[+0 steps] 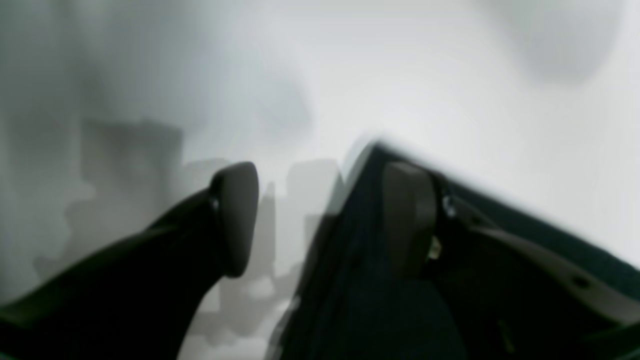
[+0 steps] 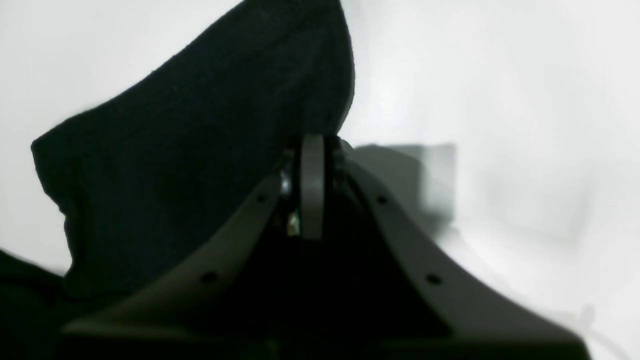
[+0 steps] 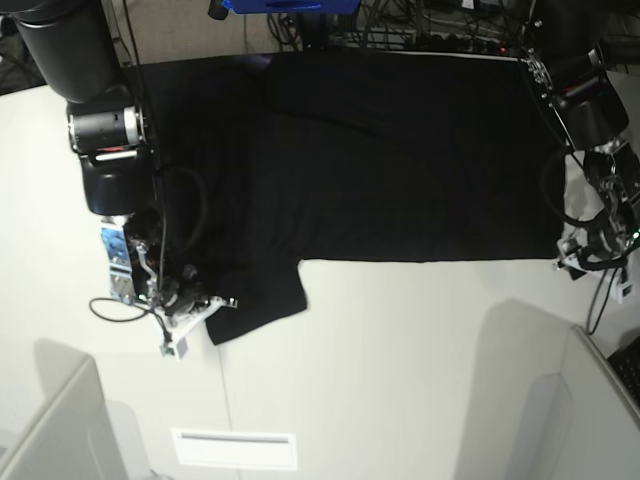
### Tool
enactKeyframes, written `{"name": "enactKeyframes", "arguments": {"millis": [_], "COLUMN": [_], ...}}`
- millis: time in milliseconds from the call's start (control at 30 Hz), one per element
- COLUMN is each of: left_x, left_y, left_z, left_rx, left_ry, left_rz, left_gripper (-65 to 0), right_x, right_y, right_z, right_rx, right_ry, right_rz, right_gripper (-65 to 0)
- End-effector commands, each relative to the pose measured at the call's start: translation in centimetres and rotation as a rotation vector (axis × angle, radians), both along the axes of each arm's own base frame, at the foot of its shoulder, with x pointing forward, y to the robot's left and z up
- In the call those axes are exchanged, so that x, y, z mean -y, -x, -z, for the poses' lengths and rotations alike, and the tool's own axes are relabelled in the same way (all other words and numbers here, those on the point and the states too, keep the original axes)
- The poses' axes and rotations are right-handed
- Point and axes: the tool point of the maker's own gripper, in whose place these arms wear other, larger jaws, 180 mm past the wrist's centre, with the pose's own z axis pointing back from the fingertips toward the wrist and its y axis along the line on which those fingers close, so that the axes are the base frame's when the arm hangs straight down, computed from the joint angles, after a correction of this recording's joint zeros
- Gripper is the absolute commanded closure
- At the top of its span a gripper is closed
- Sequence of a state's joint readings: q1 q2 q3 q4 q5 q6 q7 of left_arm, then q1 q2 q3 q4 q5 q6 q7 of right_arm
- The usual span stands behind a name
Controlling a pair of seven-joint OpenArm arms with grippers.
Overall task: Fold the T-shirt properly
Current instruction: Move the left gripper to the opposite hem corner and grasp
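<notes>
The T-shirt lies flat on the white table, filling the upper half of the base view; one sleeve reaches down to lower left of centre.

The right gripper is clenched on the edge of this sleeve. In the right wrist view its two pads are pressed together with black cloth running up from between them. In the base view this gripper is at the lower left, on the sleeve's outer edge.

The left gripper stands released, with a clear gap between its jaws. One finger lies over the shirt's corner, the other over bare table. In the base view it is at the right edge, near the hem corner.

I think the risks are these:
- The right grip seems to hold only a thin edge, so the cloth may slip out when lifted.
- If only one arm pulls, the shirt may drag and wrinkle.
- The left jaws may close beside the corner and catch nothing.
</notes>
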State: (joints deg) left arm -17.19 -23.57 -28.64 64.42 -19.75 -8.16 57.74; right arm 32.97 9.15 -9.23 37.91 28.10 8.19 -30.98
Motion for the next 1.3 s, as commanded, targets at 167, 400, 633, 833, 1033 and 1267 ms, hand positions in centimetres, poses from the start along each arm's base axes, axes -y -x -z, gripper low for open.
{"name": "enactKeyframes", "arguments": {"millis": [167,400,633,833,1033,1267], "left_x": [-0.4,-0.2,1.8,3.5,4.0,4.0], "left_y": [-1.2,-1.2,-1.5,-1.8,-1.8,-1.7], "left_z": [0.5,1.3,2.4,3.1,3.3,3.5], "left_rx": [-0.021,-0.005,-0.007,-0.032,-0.042,-0.053], "left_ry": [0.011,0.016,0.053,0.049,0.044,0.038], "left_rz": [0.004,-0.004,0.010,0.063,0.081,0.085], "left_gripper": [-37.7,-37.4,-36.5,-36.5,-36.2,-8.9], "right_x": [0.0,-0.1,-0.1,0.0,-0.1,-0.1], "right_y": [-0.9,-1.2,-1.3,-1.3,-1.2,-1.1], "right_z": [-1.6,-2.0,-2.0,-2.0,-2.0,-1.8], "right_rx": [0.026,0.038,0.041,0.041,0.041,0.039], "right_ry": [0.018,0.018,0.021,0.022,0.023,0.023], "right_rz": [-0.023,-0.025,-0.026,-0.025,-0.027,-0.026], "right_gripper": [0.0,0.0,0.0,0.0,0.0,0.0]}}
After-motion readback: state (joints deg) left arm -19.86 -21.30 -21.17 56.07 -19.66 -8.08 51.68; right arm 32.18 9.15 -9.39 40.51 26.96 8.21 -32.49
